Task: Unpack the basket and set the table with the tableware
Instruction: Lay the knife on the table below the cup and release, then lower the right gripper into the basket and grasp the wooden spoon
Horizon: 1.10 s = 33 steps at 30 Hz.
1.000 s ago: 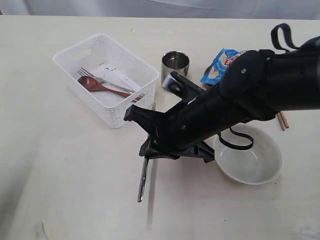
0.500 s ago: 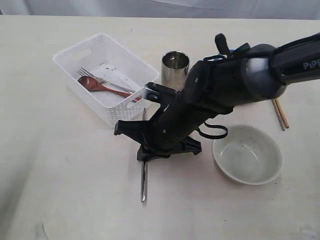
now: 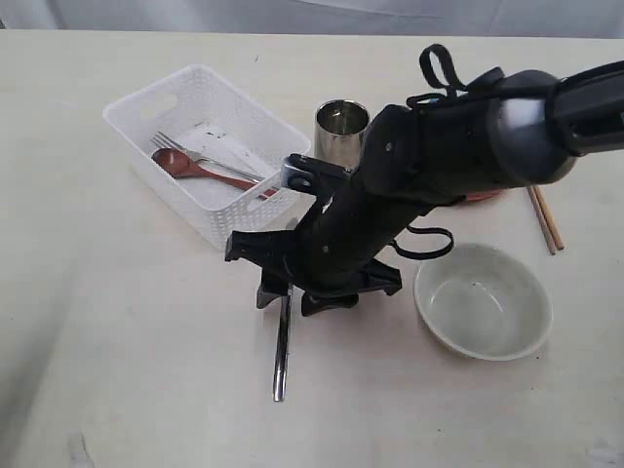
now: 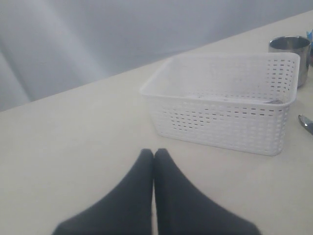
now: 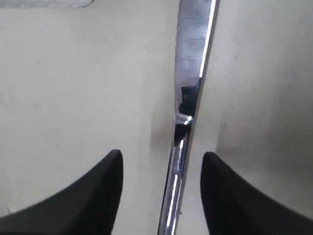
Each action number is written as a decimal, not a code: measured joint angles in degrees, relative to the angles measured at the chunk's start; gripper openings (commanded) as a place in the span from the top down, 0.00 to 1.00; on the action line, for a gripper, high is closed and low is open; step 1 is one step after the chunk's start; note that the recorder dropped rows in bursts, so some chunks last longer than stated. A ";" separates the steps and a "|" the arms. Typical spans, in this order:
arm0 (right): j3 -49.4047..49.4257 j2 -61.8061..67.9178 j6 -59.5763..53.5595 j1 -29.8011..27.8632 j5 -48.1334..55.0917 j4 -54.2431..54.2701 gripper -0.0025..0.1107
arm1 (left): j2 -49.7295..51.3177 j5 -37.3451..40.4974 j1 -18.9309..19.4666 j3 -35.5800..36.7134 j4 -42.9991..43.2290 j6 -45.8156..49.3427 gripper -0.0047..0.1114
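Your right gripper (image 3: 290,295) is spread astride the knife (image 3: 282,346), which lies flat on the table (image 3: 117,370) left of the bowl (image 3: 483,302), likely its setting spot. Left gripper (image 4: 154,157) pressed together, empty. Fork (image 3: 180,148) and spoon (image 3: 175,164) lie in the basket (image 3: 234,219), far left.

Exterior view is bright with even, diffuse light. The table (image 3: 146,370) is pale, near washed out, with a darker gradient toward the lower left corner. There's a soft-edged shadow under the right arm (image 3: 439,166) and a thin one beside the knife (image 3: 282,346). Mild glare on the steel cup (image 3: 341,125) rim. Left wrist view is hazy, low contrast, bluish cast; basket (image 4: 225,110) fairly sharp, left gripper (image 4: 153,155) blurred in the foreground. Right wrist view is soft overall: the knife is out of focus with a hard white streak along it and grey shadow on one side. The right gripper (image 5: 161,169) is fuzzy-edged.
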 measured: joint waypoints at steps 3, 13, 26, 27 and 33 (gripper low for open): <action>-1.69 -2.74 2.92 0.00 3.93 -7.03 0.60 | 0.00 0.00 0.00 0.00 0.00 0.00 0.96; -27.22 -3.23 15.19 0.00 25.14 -35.60 0.61 | 0.00 0.00 0.00 0.00 0.00 0.00 0.96; -74.82 25.43 -1.62 -1.86 39.05 -31.25 0.61 | 0.00 0.00 0.00 0.00 0.00 0.00 0.96; -78.08 27.79 -2.47 -1.86 39.12 -30.14 0.62 | 0.00 0.00 0.00 0.00 0.00 0.00 0.96; -86.34 37.21 -6.95 -1.86 39.12 -27.04 0.62 | 0.00 0.00 0.00 0.00 0.00 0.00 0.96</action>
